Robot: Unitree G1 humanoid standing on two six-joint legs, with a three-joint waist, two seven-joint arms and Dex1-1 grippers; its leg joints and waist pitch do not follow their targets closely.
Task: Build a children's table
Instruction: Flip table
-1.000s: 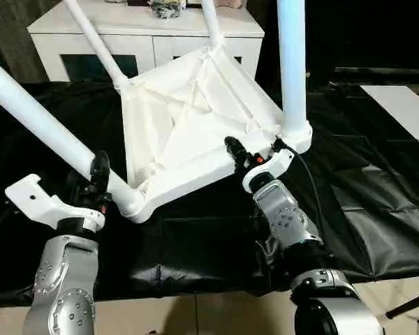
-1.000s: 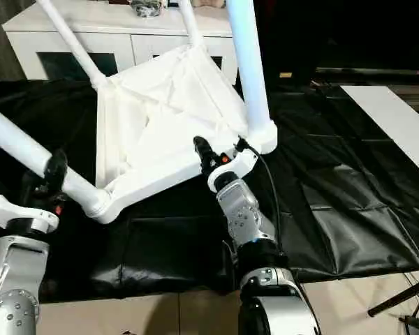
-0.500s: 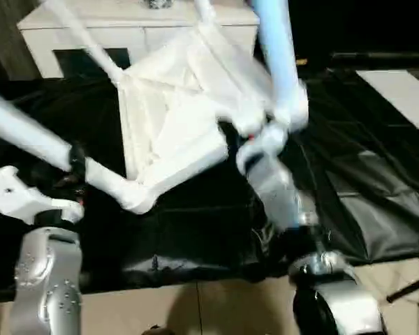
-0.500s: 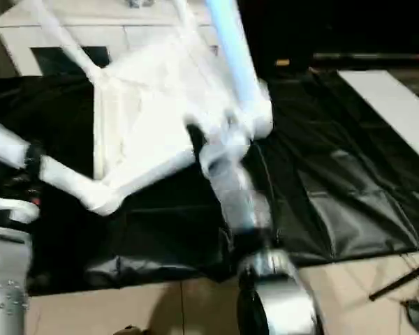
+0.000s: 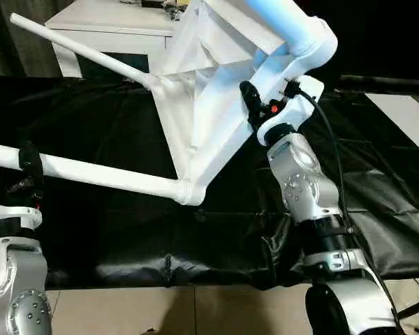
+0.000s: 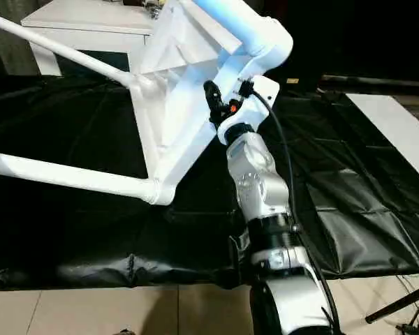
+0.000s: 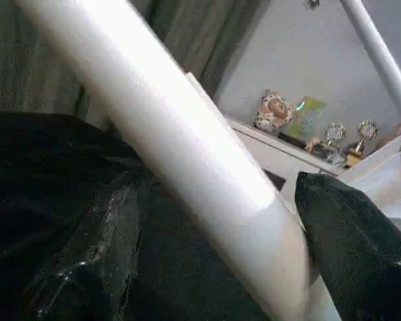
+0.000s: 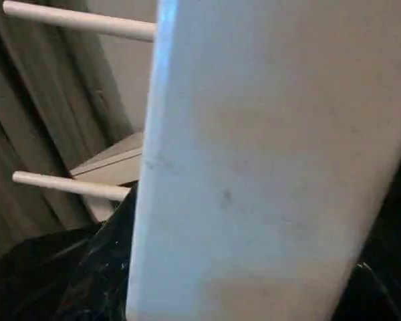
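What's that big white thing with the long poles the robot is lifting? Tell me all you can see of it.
It is a children's table of white plastic, tipped steeply on edge over the black sheet. Its ribbed underside faces the camera, with long tubular legs plugged into rounded corner sockets. The right gripper clamps the tabletop's edge near the raised corner; the left gripper stands around one nearly level leg.

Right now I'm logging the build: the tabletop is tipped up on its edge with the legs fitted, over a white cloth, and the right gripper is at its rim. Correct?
Not quite: the cloth is black, as the left eye view shows. The tabletop is tipped up with its legs fitted, and the right gripper is at its rim.
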